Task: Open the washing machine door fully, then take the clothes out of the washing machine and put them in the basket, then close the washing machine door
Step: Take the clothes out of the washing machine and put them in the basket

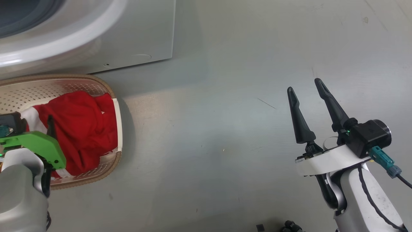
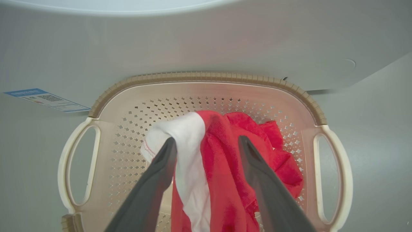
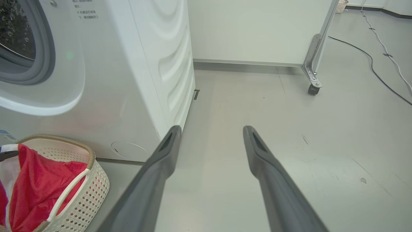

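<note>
Past the fingertips of my right gripper (image 3: 211,129) I have open floor (image 3: 289,106); the washing machine (image 3: 145,64) blocks their left. Clothes (image 2: 222,161) sit between the fingers of my left gripper (image 2: 206,141), basket (image 2: 180,96) wall and machine front close beyond.

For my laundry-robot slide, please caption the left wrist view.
Left gripper, fingers spread, straddles red-and-white clothes in the cream basket in front of the white washing machine.

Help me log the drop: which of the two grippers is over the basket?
The left gripper, jaws apart over the red clothes in the basket; the right gripper hangs over the floor.
</note>
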